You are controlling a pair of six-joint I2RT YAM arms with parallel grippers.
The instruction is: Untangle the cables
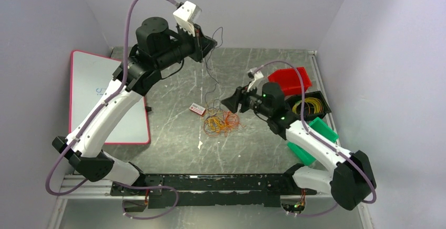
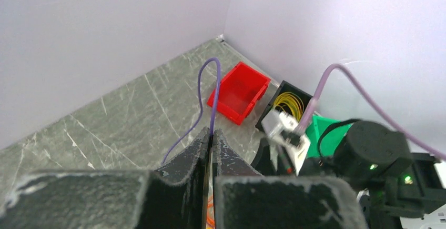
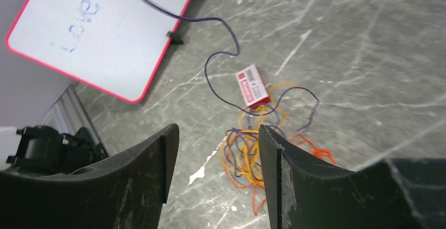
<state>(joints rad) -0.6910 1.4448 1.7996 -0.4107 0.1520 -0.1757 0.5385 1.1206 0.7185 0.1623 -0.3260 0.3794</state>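
on the middle of the grey marbled table (image 1: 173,97), a loose tangle of thin orange, yellow and red cables (image 1: 222,123), lying flat. at its far-left edge, a small red-and-white cardboard box (image 1: 198,109). high over the far side of the tangle, the left gripper (image 1: 206,45), fingers pressed shut on a thin purple wire (image 2: 215,102); above the pinch, a loop standing up, and below it, the rest hanging down into the heap. low and just right of the tangle, the right gripper (image 3: 215,150), fingers spread apart with nothing between them, the heap in view past the tips. to the left, a white board with a pink-red rim (image 1: 105,100), leaning against the wall. to the right, a red plastic bin (image 1: 290,80); nearer, a black bin (image 1: 322,101) with a coil of yellow wire (image 1: 310,106) inside; nearer again, a green bin (image 1: 326,131), partly behind the right arm.
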